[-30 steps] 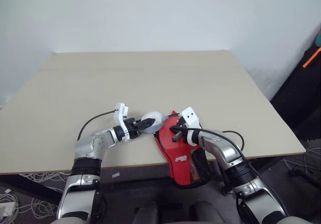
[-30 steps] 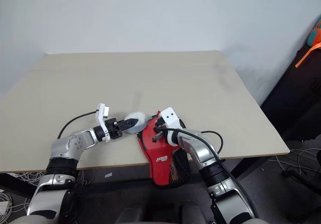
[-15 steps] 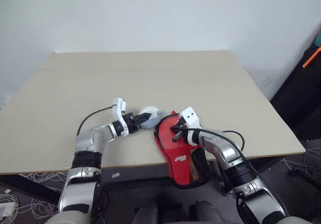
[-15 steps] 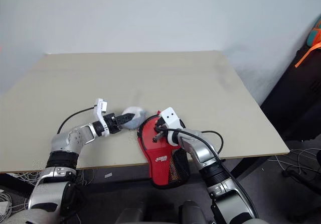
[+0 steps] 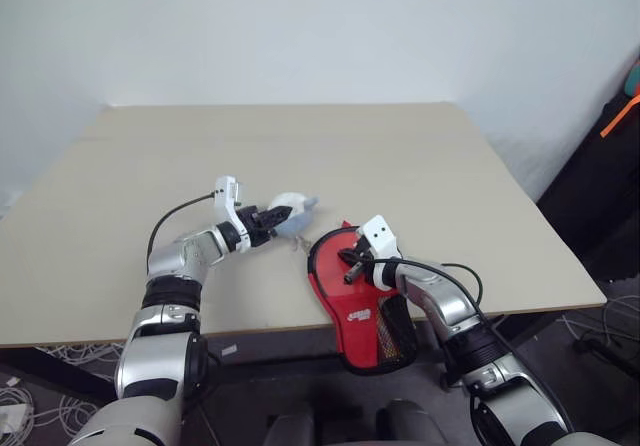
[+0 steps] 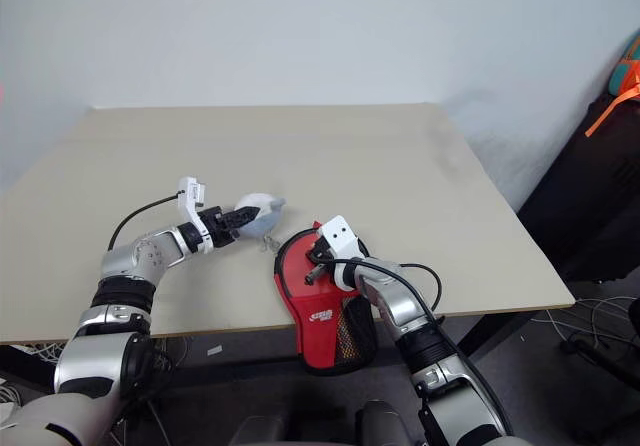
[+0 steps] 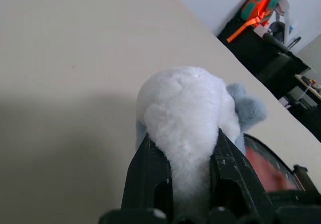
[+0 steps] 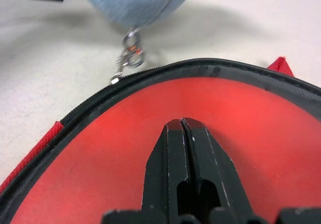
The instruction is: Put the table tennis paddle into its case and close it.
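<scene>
Plain white wall in the back, some black bags with an orange strap [image 5: 620, 116] off at about 3 o'clock, and a big beige table [image 5: 300, 156] taking up most of the view.

The red case [image 5: 352, 296] sits at the near edge of the table, roughly 5 o'clock from the table's middle, with its black mesh end [image 5: 395, 338] hanging over the edge. It looks zipped only part way round the rim, but the paddle can't be seen; can't tell whether it's in there.

The right gripper [image 8: 184, 133] has its two black fingers pressed together with nothing between them, tips resting on the red top of the case.

The left gripper [image 5: 268, 222] is at about 10 o'clock from the case, fingers narrowed around a fluffy white-and-bluish plush charm [image 7: 188, 108]. A little metal ring chain [image 8: 130, 53] hangs off the charm, its end just beside the case's zipper rim. The charm looks lifted just off the table.
</scene>
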Robot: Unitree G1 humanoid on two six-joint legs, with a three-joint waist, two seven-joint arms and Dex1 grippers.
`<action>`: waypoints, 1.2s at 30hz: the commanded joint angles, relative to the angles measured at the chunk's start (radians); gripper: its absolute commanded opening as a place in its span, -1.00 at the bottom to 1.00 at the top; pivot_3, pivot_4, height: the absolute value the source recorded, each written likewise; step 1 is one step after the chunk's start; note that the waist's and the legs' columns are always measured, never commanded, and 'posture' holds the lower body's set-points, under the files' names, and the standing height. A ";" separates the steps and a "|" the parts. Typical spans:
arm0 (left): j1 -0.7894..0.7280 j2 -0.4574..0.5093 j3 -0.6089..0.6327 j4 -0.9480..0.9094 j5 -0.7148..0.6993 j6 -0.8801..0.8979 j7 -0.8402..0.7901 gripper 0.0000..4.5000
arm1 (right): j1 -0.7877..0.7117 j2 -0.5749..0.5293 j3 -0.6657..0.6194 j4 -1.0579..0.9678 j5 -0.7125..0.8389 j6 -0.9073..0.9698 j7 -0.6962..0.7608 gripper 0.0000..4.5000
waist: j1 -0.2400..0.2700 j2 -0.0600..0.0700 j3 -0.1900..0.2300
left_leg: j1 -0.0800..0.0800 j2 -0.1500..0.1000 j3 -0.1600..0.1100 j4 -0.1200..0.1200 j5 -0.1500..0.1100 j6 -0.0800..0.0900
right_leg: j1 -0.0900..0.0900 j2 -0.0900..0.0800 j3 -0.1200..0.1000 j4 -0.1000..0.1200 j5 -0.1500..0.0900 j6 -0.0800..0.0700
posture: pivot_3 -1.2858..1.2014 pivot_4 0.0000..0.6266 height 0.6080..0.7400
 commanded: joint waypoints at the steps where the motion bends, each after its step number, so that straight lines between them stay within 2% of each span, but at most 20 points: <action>1: -0.077 -0.017 0.020 0.033 0.021 -0.073 0.026 -0.86 | 0.017 -0.004 0.008 0.041 -0.024 0.019 0.001 -1.00 | 0.000 0.000 0.000 | 0.000 0.000 0.000 0.000 0.000 0.000 | 0.000 0.000 0.000 0.000 0.000 0.000 | 0.03 -1.00 0.99; 11: -0.277 -0.118 0.023 0.292 0.093 -0.255 0.091 -0.86 | 0.020 -0.004 0.013 0.036 -0.034 0.024 0.010 -1.00 | 0.001 -0.001 -0.001 | 0.000 0.000 0.000 0.000 0.000 0.000 | 0.000 0.000 0.000 0.000 0.000 0.000 | 0.03 -1.00 0.99; 19: -0.389 -0.193 0.031 0.425 0.141 -0.348 0.144 -0.86 | 0.027 -0.003 0.016 0.023 -0.035 0.029 0.006 -1.00 | 0.001 -0.001 -0.001 | 0.000 0.000 0.000 0.000 0.000 0.000 | 0.000 0.000 0.000 0.000 0.000 0.000 | 0.03 -1.00 0.99; 29: -0.441 -0.278 0.046 0.471 0.179 -0.411 0.232 -0.86 | 0.038 0.000 0.018 0.002 -0.044 0.039 0.009 -1.00 | 0.001 -0.001 -0.001 | -0.001 0.000 0.000 0.000 0.000 0.000 | 0.000 0.000 0.000 0.000 0.000 0.000 | 0.03 -1.00 0.99; 36: -0.404 -0.291 0.005 0.458 0.236 -0.397 0.127 -0.86 | 0.051 -0.025 0.021 -0.077 -0.036 0.075 0.030 -1.00 | 0.001 -0.001 -0.001 | -0.001 -0.001 0.000 0.000 0.000 0.000 | 0.000 0.000 0.000 0.000 0.000 0.001 | 0.03 -1.00 0.99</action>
